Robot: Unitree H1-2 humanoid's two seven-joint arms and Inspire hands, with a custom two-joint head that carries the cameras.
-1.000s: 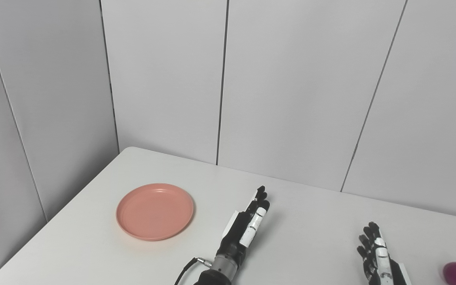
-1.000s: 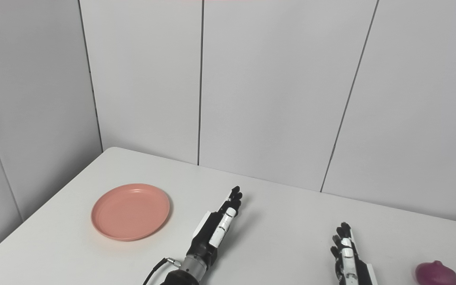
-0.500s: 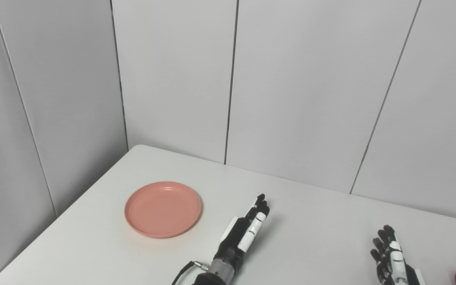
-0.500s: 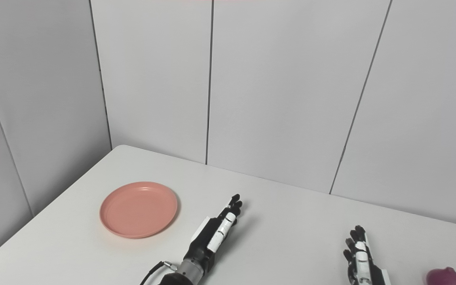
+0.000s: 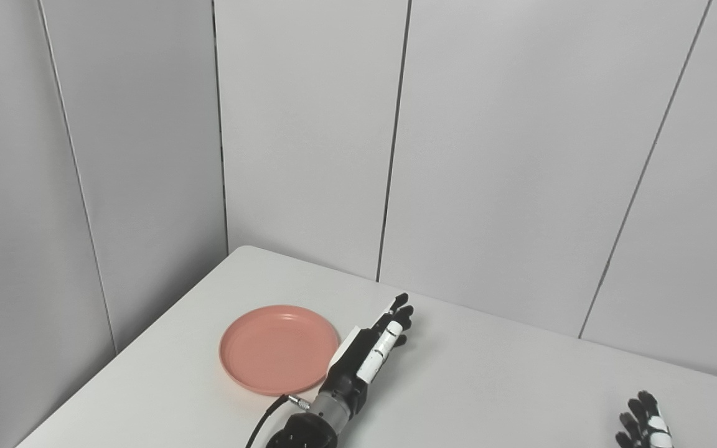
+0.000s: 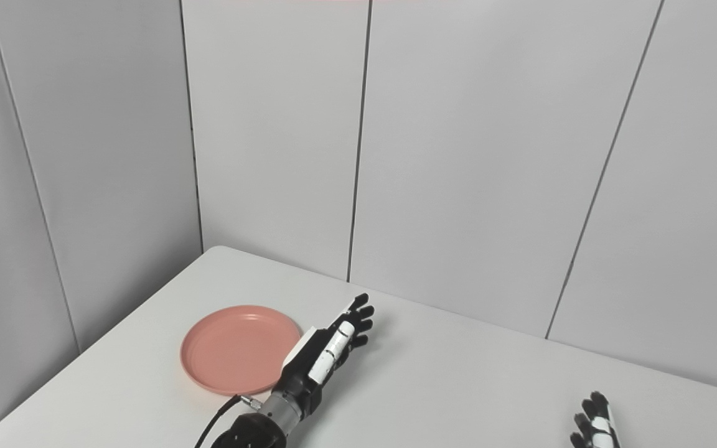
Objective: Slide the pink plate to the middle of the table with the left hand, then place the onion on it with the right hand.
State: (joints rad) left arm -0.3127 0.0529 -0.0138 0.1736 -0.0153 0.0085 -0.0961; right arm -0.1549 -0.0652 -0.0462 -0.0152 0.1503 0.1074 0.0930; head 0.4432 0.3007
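Note:
The pink plate lies flat on the left part of the white table, with nothing on it. My left hand hovers just right of the plate's rim, fingers stretched out and pointing to the far wall, open and holding nothing. In the right eye view the left hand overlaps the plate's right edge. Only the fingertips of my right hand show at the bottom right; they are spread and hold nothing. The onion is out of view.
Grey wall panels close off the table at the back and the left. The table's left edge runs close by the plate.
The camera has swung left and tilted, so the onion has left the picture. My left hand has moved left and now stands next to the plate's right rim. The plate has not moved on the table.

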